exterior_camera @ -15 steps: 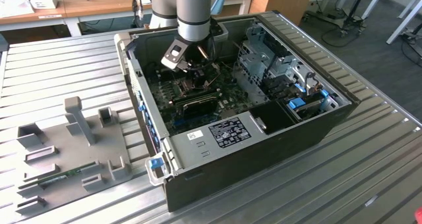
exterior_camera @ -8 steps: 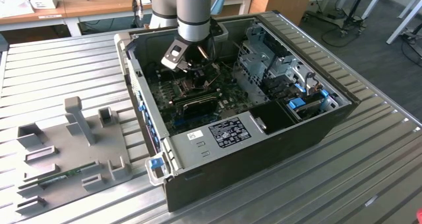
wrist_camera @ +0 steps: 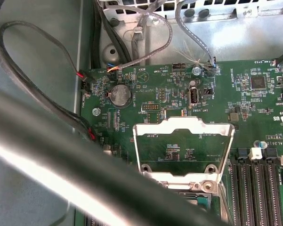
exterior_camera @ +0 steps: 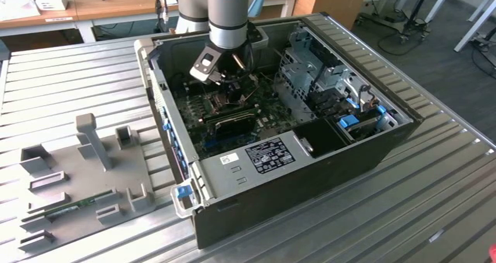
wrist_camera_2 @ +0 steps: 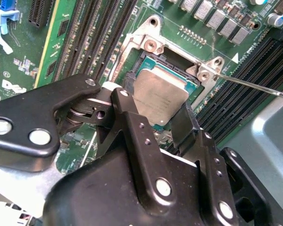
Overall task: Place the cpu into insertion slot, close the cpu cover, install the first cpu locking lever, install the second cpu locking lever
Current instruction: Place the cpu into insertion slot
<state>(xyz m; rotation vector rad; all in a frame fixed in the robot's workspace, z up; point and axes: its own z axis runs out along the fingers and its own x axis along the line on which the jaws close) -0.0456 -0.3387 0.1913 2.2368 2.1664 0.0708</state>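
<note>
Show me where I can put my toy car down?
Bare table on the exterior view's right of the computer case, and another patch behind the gray tray, beside the case. Inside the case is crowded: gripper around the cpu, cables, green board.

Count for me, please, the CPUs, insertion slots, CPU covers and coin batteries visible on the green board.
cpu: 1
insertion slot: 1
cpu cover: 1
coin battery: 1
Total: 4
</note>
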